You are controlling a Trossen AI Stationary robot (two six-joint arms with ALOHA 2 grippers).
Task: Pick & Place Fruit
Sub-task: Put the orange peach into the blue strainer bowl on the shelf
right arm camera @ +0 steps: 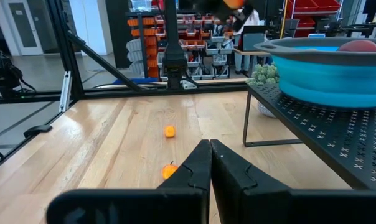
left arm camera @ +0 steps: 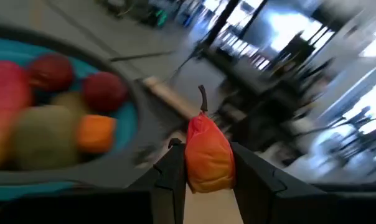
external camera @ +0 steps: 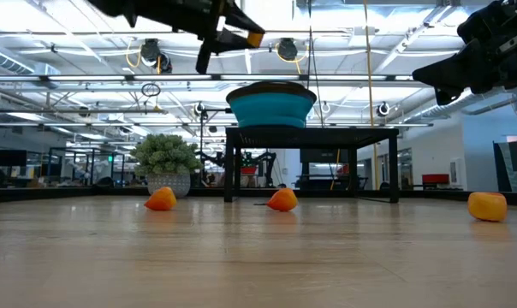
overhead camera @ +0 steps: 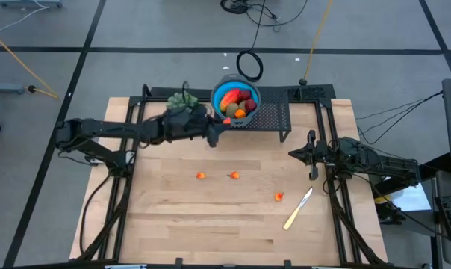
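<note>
My left gripper [overhead camera: 216, 131] [external camera: 241, 36] hovers high beside the blue bowl [overhead camera: 236, 99] [external camera: 271, 104], shut on a small orange-red fruit piece with a dark stem [left arm camera: 208, 154]. The bowl stands on a black perforated rack [overhead camera: 269, 117] and holds a red-yellow oblong, dark red balls, olive ovals and an orange bit [left arm camera: 94, 133]. Three orange bits lie on the table [overhead camera: 201, 176] [overhead camera: 234, 175] [overhead camera: 278, 197]. My right gripper [overhead camera: 312, 158] [right arm camera: 210, 158] waits shut over the table's right side. My left gripper pinches the orange-red fruit piece by its lower body [left arm camera: 203, 177] between the two fingers [left arm camera: 169, 171], one on each side. Its red top and stem stick out past the fingertips. The piece is lifted clear, high above the table next to the bowl's rim.
A green bushy plant [overhead camera: 182, 101] [external camera: 166, 158] stands left of the rack, close to my left arm. A pale yellowish knife [overhead camera: 298, 209] lies on the table's right near part. The rack's legs [external camera: 231, 167] stand on the far part; bare wood lies in the middle.
</note>
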